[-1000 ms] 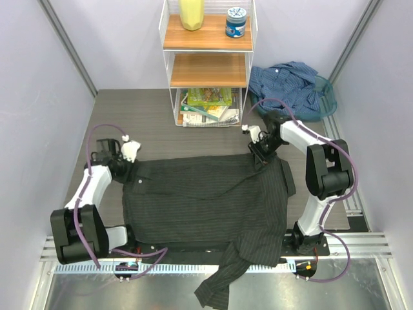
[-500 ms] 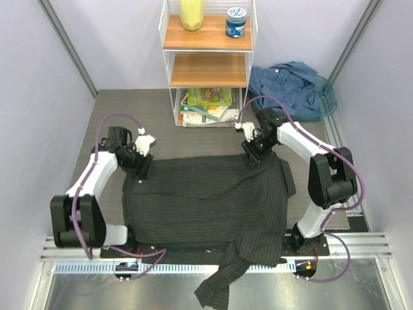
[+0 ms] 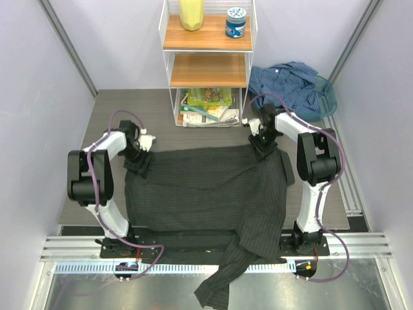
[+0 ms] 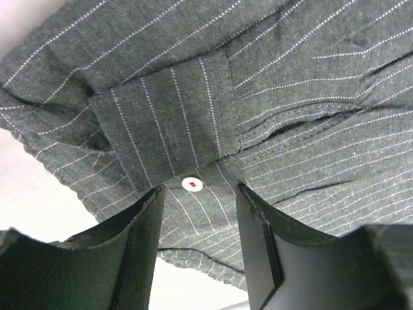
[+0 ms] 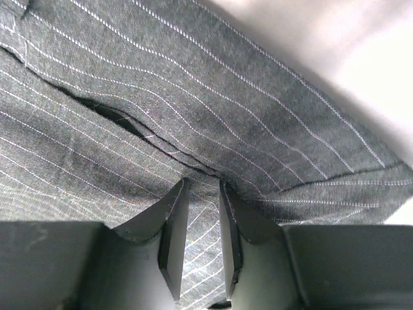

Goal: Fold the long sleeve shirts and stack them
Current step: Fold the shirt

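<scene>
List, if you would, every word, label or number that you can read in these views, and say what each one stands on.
No text here is legible.
Blue-lidded jar, top of the shelf rack: it has a label, too small to read.
Magazines, bottom of the rack: printed covers, too blurred to read.
Charcoal shirt: no lettering; its white button carries no text.

"What sort of place is this?"

"A robotics lab, or rather a test cell. A left arm (image 3: 84, 177) and a right arm (image 3: 313, 161) are mounted on an aluminium rail (image 3: 206, 267) along the near edge of a dark counter (image 3: 119, 110)."

"What else shows it?"

"Bare pale panels (image 3: 39, 97) wall it in. A white wire shelf (image 3: 208, 68) holds props, such as a blue-lidded jar (image 3: 236, 22)."
</scene>
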